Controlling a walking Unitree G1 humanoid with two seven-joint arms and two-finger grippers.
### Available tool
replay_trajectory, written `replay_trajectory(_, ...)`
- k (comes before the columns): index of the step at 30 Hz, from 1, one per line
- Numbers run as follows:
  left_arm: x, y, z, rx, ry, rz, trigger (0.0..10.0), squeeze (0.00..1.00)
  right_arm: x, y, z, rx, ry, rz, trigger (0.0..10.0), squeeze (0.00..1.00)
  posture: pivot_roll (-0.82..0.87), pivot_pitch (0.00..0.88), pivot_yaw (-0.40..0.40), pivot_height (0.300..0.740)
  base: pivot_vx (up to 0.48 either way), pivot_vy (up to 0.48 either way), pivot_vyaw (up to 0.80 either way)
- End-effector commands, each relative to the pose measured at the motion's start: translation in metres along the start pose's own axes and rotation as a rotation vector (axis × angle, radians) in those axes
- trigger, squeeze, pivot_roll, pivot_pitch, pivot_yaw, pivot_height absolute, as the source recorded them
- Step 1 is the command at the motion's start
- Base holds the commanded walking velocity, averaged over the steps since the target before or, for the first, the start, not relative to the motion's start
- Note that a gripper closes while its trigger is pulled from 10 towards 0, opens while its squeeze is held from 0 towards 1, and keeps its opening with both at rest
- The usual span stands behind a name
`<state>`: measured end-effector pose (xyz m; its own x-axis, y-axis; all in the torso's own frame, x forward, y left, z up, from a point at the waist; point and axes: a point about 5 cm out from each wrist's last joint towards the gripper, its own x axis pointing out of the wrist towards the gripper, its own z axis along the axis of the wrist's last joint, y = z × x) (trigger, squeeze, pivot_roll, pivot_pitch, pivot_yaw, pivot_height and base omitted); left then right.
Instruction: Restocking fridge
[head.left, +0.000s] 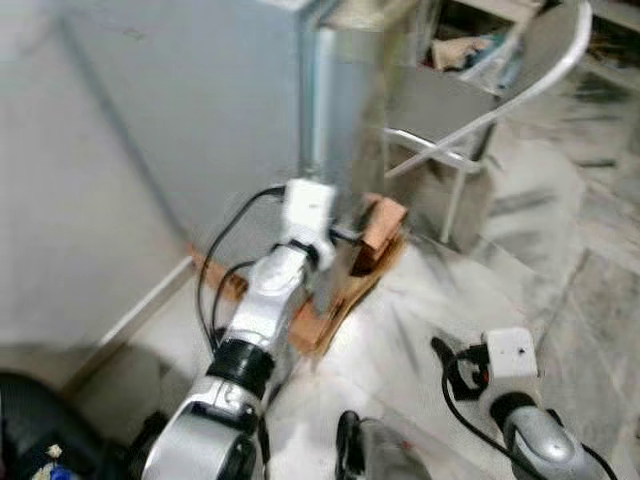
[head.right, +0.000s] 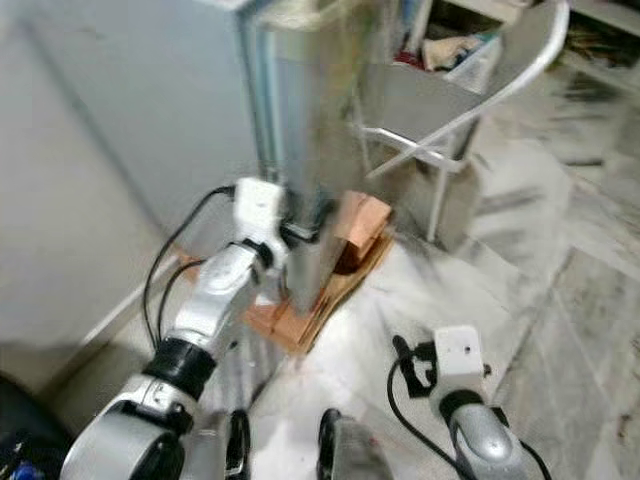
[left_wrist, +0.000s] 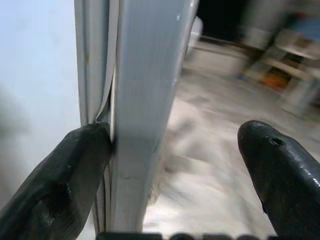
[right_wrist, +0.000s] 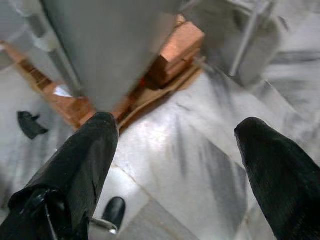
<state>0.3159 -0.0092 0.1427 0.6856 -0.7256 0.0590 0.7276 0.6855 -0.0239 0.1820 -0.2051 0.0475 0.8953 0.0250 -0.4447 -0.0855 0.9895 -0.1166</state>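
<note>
The grey fridge (head.left: 190, 120) stands before me, its side panel on the left and its corner edge (head.left: 318, 110) running up the middle. My left gripper (head.left: 343, 236) reaches to that edge low down. In the left wrist view the left gripper (left_wrist: 175, 145) is open: one black finger (left_wrist: 65, 175) presses at the door's rubber seal (left_wrist: 95, 75), and the other finger (left_wrist: 280, 170) hangs free beyond the grey door edge (left_wrist: 145, 100). My right gripper (head.left: 447, 366) hangs low over the floor, open (right_wrist: 175, 135), with nothing between its fingers.
Orange bricks and cardboard (head.left: 378, 232) prop the fridge's base. A metal folding chair (head.left: 470, 130) stands just right of the fridge, with cluttered shelves (head.left: 470, 48) behind it. Marble floor (head.left: 560, 260) spreads to the right. A dark object (head.left: 30, 420) sits at the lower left.
</note>
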Motion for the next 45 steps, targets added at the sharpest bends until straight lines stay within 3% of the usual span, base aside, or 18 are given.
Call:
replay_trajectory(1,0.027,-0.077,0.090,0.017,-0.361,-0.319,10.0,0.00,0.000,-0.005,-0.012,0.000,0.037,-0.006,10.0,0.00,-0.08,0.139,-0.034,0.740,0.000,0.000,0.00)
replay_trajectory(3,0.028,-0.078,0.085,-0.017,-0.342,-0.314,10.0,0.00,0.002,-0.006,-0.018,0.002,0.050,-0.003,10.0,0.00,-0.08,0.139,-0.030,0.740,0.000,0.000,0.00)
replay_trajectory(5,0.027,-0.074,0.080,0.008,-0.324,-0.284,10.0,0.00,0.003,-0.007,-0.023,0.003,0.056,-0.002,10.0,0.00,-0.08,0.139,-0.029,0.740,0.000,0.000,0.00)
replay_trajectory(7,0.024,-0.061,0.071,-0.014,-0.285,-0.225,10.0,0.00,0.006,-0.008,-0.027,0.011,0.058,-0.002,10.0,0.00,-0.08,0.143,-0.024,0.740,0.000,0.000,0.00)
replay_trajectory(8,0.019,-0.047,0.064,-0.031,-0.261,-0.168,10.0,0.00,0.008,-0.008,-0.031,0.017,0.059,-0.004,10.0,0.00,-0.08,0.149,-0.022,0.740,0.000,0.000,0.00)
replay_trajectory(11,0.010,-0.031,0.058,-0.020,-0.247,-0.123,10.0,0.00,0.011,-0.009,-0.036,0.027,0.057,-0.007,10.0,0.00,-0.07,0.152,-0.022,0.740,0.000,0.000,0.00)
replay_trajectory(16,-0.015,0.009,0.043,0.043,-0.202,0.049,10.0,0.00,0.025,-0.007,-0.042,0.010,0.004,-0.010,10.0,0.00,-0.05,0.155,-0.018,0.740,0.000,0.000,0.00)
replay_trajectory(17,-0.027,0.023,0.036,0.028,-0.184,0.115,10.0,0.00,0.029,-0.007,-0.042,0.015,-0.016,-0.011,10.0,0.00,-0.05,0.157,-0.018,0.740,0.000,0.000,0.00)
replay_trajectory(19,-0.042,0.034,0.028,0.055,-0.162,0.162,10.0,0.00,0.034,-0.007,-0.044,0.029,-0.029,-0.019,10.0,0.00,-0.05,0.156,-0.017,0.740,0.000,-0.379,0.00)
replay_trajectory(24,-0.074,0.044,0.006,0.066,-0.081,0.249,10.0,0.00,0.039,-0.015,-0.045,0.041,-0.031,-0.022,10.0,0.00,-0.03,0.159,-0.021,0.740,0.000,-0.432,-0.48)
replay_trajectory(26,-0.086,0.045,-0.001,0.056,-0.054,0.284,10.0,0.00,0.037,-0.018,-0.035,0.019,-0.081,-0.011,10.0,0.00,-0.02,0.160,-0.023,0.740,0.000,-0.424,-0.80)
replay_trajectory(32,-0.107,0.041,-0.019,0.100,0.016,0.287,10.0,0.00,0.032,-0.011,-0.014,-0.018,-0.154,0.012,10.0,0.00,-0.01,0.157,-0.032,0.740,0.185,-0.399,-0.61)
replay_trajectory(38,-0.109,0.043,-0.026,0.109,0.060,0.307,10.0,0.00,0.029,-0.003,-0.001,-0.026,-0.181,0.021,10.0,0.00,-0.02,0.153,-0.032,0.740,0.332,-0.339,-0.08)
replay_trajectory(45,-0.088,0.048,-0.025,0.122,0.061,0.314,10.0,0.00,0.020,0.007,0.016,-0.036,-0.209,0.022,10.0,0.00,-0.03,0.147,-0.029,0.740,0.450,0.000,0.00)
